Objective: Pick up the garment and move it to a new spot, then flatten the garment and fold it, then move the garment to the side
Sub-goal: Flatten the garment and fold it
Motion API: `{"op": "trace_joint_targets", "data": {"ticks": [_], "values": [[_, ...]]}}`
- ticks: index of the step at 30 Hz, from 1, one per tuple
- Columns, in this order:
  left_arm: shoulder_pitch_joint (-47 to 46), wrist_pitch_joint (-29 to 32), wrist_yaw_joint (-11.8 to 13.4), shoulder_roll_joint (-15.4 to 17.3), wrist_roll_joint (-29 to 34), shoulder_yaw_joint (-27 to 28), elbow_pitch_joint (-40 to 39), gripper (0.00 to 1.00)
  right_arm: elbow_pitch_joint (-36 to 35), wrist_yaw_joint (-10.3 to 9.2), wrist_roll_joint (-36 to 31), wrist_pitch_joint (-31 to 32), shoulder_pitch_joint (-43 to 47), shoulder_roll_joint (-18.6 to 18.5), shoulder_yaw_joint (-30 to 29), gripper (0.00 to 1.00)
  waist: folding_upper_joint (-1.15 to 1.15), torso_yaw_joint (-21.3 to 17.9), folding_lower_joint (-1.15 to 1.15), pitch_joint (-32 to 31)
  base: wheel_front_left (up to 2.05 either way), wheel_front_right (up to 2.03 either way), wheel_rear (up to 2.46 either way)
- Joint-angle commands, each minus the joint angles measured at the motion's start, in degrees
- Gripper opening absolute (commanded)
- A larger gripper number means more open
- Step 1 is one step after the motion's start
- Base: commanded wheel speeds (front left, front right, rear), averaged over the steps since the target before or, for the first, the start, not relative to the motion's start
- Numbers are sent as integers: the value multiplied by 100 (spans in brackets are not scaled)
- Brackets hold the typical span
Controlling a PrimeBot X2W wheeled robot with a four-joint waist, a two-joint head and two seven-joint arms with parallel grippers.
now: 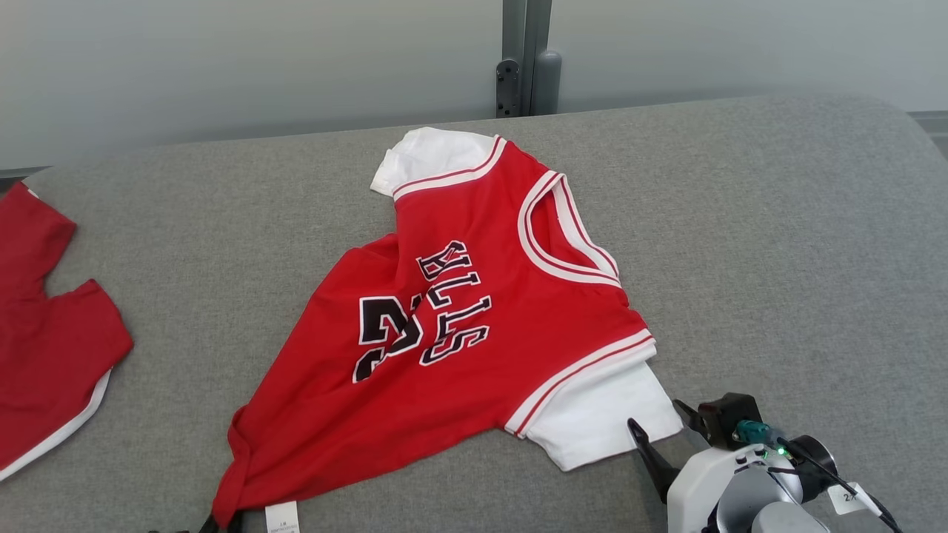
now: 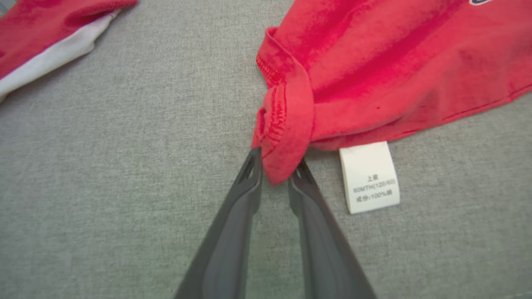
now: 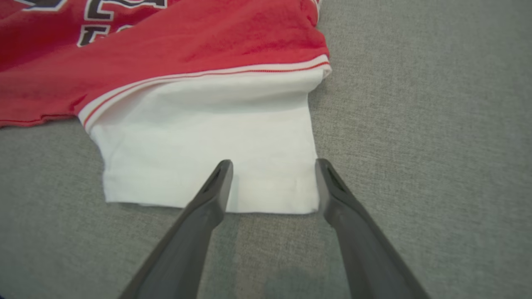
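The garment is a red jersey with black lettering and white sleeves, lying crumpled on the grey padded surface. My left gripper is at the garment's near left hem corner. Its two dark fingers press the bunched red fabric between their tips, and those tips just show at the bottom edge of the head view. My right gripper stands open low over the near edge of the white sleeve, one finger over the cloth and one at the sleeve's right corner. In the head view the right gripper is beside the sleeve.
A second red garment with white trim lies at the far left of the surface, also seen at the top left of the left wrist view. A white care label sticks out from the jersey's hem. A wall with a grey post stands behind.
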Motion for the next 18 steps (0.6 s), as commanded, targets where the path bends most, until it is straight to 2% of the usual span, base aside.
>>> {"op": "trace_joint_targets", "data": {"ticks": [1,6,10,14,16,18], "values": [[-116,-27,-6,37,-47,-23,21,27,48,-2,-16,21,-118,-12,-6,100,0,13,0,6,0,0,0],[-216,-92,-18,34,-77,-117,91,29,184,-2,-121,102,-186,45,-216,100,0,49,0,36,0,0,0],[-294,-125,-24,28,-78,-173,128,26,300,-2,-163,247,-201,84,-263,100,0,73,0,89,0,0,0],[-415,-150,-32,56,-84,-264,184,18,433,-2,-151,372,-258,147,-232,100,0,83,0,190,0,0,0],[-465,-160,-37,62,-88,-319,212,1,512,-2,-100,453,-300,193,-187,100,0,90,0,241,0,0,0],[-536,-172,-39,75,-93,-352,225,0,543,0,-77,481,-362,196,-164,100,0,99,0,299,0,0,0]]}}
